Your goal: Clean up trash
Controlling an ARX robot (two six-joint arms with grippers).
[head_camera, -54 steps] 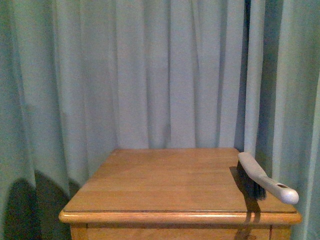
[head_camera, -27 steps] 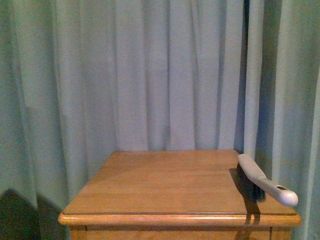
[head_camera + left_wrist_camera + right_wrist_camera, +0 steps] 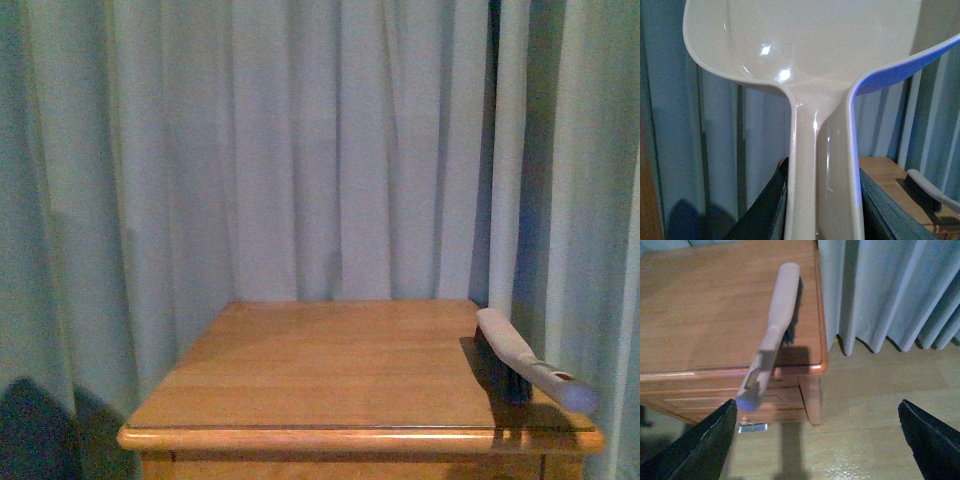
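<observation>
dustpan (image 3: 805, 45) scoop cut off | left gripper (image 3: 825, 212) clamps its handle | right gripper (image 3: 815, 440) splayed, empty | brush (image 3: 515, 355) overhangs table (image 3: 330, 375) edge, tip blurred

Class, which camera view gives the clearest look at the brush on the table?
The right wrist view: the brush shows full length from above, its handle overhanging the table edge. The front view shows it side-on at the table's right edge, handle tip blurred. The left wrist view catches only part, past the dustpan.

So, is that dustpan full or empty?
Empty as far as shows: the dustpan has a bare, glossy cream inside with nothing in it; its front edge is cut off.
</observation>
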